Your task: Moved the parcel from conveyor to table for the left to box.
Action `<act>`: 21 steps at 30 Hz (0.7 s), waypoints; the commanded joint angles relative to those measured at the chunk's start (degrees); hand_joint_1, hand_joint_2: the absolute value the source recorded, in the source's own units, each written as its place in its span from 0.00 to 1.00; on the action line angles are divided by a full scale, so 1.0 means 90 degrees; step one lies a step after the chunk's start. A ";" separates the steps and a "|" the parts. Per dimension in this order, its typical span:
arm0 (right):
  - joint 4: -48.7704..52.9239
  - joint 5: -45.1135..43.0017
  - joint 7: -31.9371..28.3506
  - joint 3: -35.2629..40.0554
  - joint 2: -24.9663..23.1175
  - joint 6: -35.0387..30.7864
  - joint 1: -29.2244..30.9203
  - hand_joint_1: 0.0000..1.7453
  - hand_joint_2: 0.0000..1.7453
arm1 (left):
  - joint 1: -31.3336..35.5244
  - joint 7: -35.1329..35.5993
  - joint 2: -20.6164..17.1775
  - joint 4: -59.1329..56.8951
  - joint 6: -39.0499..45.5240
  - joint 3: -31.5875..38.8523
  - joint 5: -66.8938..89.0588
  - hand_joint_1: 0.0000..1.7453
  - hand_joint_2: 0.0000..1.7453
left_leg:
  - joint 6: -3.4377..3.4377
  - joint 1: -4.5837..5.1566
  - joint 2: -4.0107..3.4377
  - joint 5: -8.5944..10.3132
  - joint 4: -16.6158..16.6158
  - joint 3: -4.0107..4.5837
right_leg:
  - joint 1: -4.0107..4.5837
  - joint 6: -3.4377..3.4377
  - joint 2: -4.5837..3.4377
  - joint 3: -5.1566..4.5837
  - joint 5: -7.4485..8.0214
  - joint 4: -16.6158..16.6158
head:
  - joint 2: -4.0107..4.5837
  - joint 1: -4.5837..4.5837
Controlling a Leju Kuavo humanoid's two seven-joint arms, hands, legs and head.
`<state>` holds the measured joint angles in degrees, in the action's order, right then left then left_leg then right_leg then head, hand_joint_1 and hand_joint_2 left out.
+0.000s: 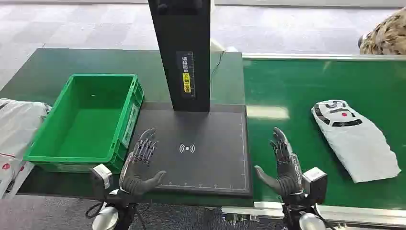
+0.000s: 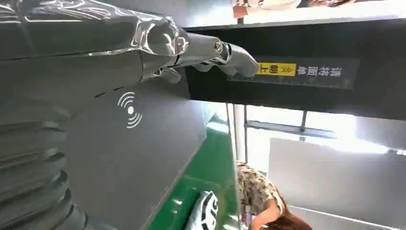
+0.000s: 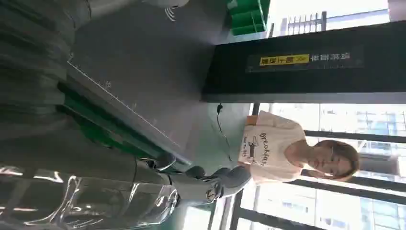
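The parcel [image 1: 354, 136], a white soft bag with black print and a red dot, lies flat on the green conveyor belt [image 1: 306, 91] at the right; its end [image 2: 203, 213] also shows in the left wrist view. My right hand [image 1: 285, 165] hovers over the belt's near edge, well left of the parcel, fingers spread and holding nothing; its fingers [image 3: 225, 179] appear in the right wrist view. My left hand [image 1: 141, 163] is open over the front left corner of the dark scanner pad [image 1: 210, 143], fingers [image 2: 210, 52] extended. An empty green box [image 1: 86, 122] stands left of the pad.
A black post [image 1: 184, 52] with a yellow label rises from the pad's far edge. White plastic bags [image 1: 14, 129] lie at the far left beside the box. A person in a patterned top [image 1: 385, 36] stands beyond the belt; another person [image 3: 287, 153] is beyond the table.
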<state>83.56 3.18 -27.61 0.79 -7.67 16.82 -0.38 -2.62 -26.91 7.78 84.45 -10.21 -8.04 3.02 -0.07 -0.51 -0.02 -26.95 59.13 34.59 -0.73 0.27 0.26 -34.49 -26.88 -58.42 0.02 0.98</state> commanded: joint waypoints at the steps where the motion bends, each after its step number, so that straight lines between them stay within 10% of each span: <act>1: -0.0407 0.1231 0.0116 -0.0029 0.0557 -0.0859 0.0542 0.00 1.00 | -0.0127 -0.0016 -0.0197 0.0043 -0.0037 -0.0040 0.0013 0.00 1.00 | 0.0001 0.0000 -0.0009 -0.0002 -0.0009 -0.0017 | 0.0001 0.0000 -0.0010 0.0016 0.0001 0.0011 | 0.0000 0.0000; 12: -0.4263 0.2924 0.0233 -0.0631 0.1970 -0.1976 0.4057 0.00 1.00 | 0.0260 -0.0045 -0.0239 -0.0276 -0.0135 -0.0130 -0.0144 0.00 1.00 | 0.0006 0.0006 -0.0020 0.0007 0.0002 -0.0011 | -0.0006 -0.0001 -0.0021 0.0006 0.0021 0.0008 | 0.0000 -0.0002; 21: -0.6399 0.3555 0.0466 -0.0478 0.2246 -0.2841 0.5524 0.00 1.00 | 0.0215 -0.0150 -0.0349 -0.0266 -0.0074 -0.0194 -0.0214 0.00 1.00 | 0.0015 0.0006 -0.0016 0.0019 0.0003 -0.0018 | -0.0005 -0.0006 -0.0018 0.0013 0.0034 0.0008 | 0.0000 -0.0003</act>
<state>50.30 32.74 -24.39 -3.91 9.36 -4.70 35.13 -2.49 -28.00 7.08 85.15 -11.30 -8.46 1.53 0.09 -0.46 -0.05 -26.76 59.24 34.60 -0.77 0.19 0.22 -34.49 -26.60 -58.41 0.02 0.96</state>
